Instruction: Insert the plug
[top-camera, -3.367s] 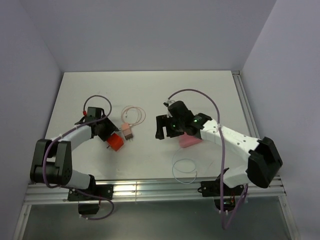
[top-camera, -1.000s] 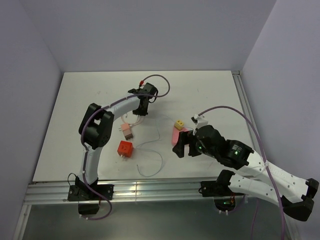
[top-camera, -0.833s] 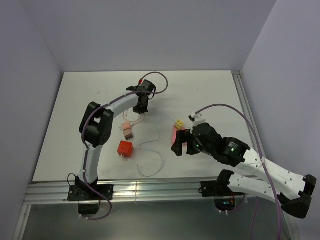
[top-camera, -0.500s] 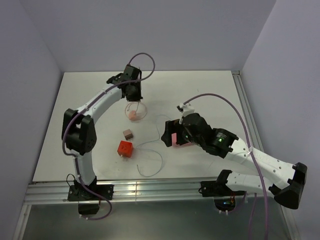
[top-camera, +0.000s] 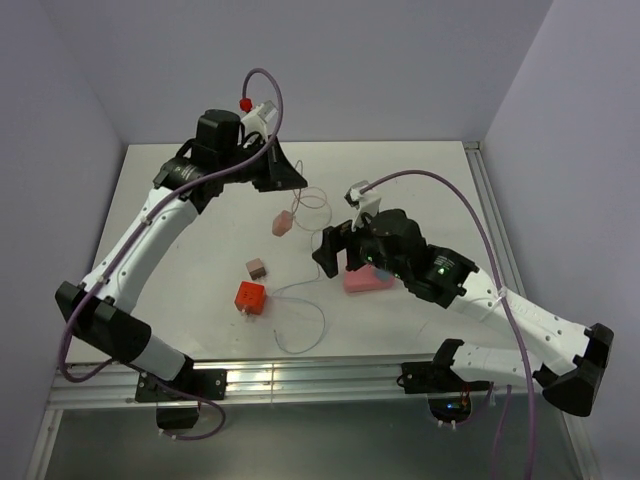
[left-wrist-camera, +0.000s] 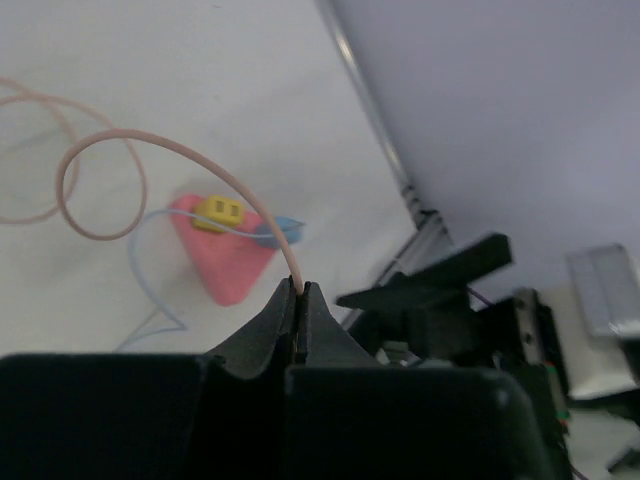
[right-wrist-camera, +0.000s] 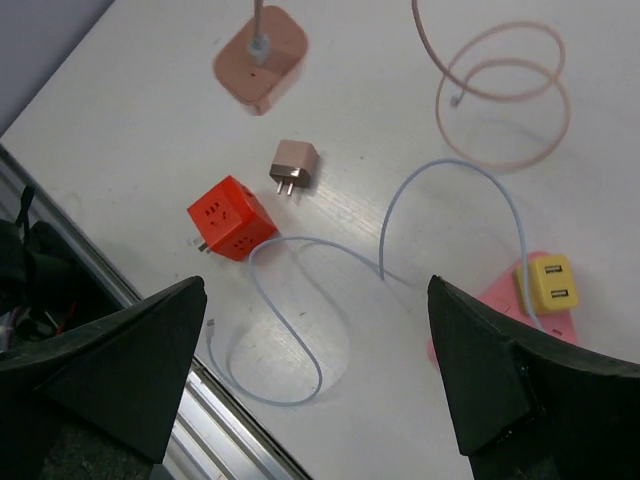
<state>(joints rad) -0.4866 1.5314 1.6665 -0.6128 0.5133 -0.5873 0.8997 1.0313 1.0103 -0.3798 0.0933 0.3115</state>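
My left gripper (top-camera: 291, 179) is raised over the back of the table, shut on a thin pink cable (left-wrist-camera: 120, 150). A pink plug block (top-camera: 283, 222) hangs from that cable above the table and also shows in the right wrist view (right-wrist-camera: 260, 65). A small brown plug (right-wrist-camera: 295, 165) and a red cube socket (right-wrist-camera: 232, 218) lie on the table. My right gripper (top-camera: 333, 250) is open and holds nothing. It hovers beside a pink socket block (top-camera: 365, 281) that carries a yellow adapter (right-wrist-camera: 548, 283).
A light blue cable (right-wrist-camera: 300, 300) snakes from the yellow adapter toward the table's front edge (top-camera: 300, 365). The pink cable's loose coil (right-wrist-camera: 500, 95) lies behind the pink socket block. Grey walls close in the back and both sides.
My left arm has swung up and back with the pink cable, lifting the pink plug block off the table. My right gripper has risen higher over the pink socket block.
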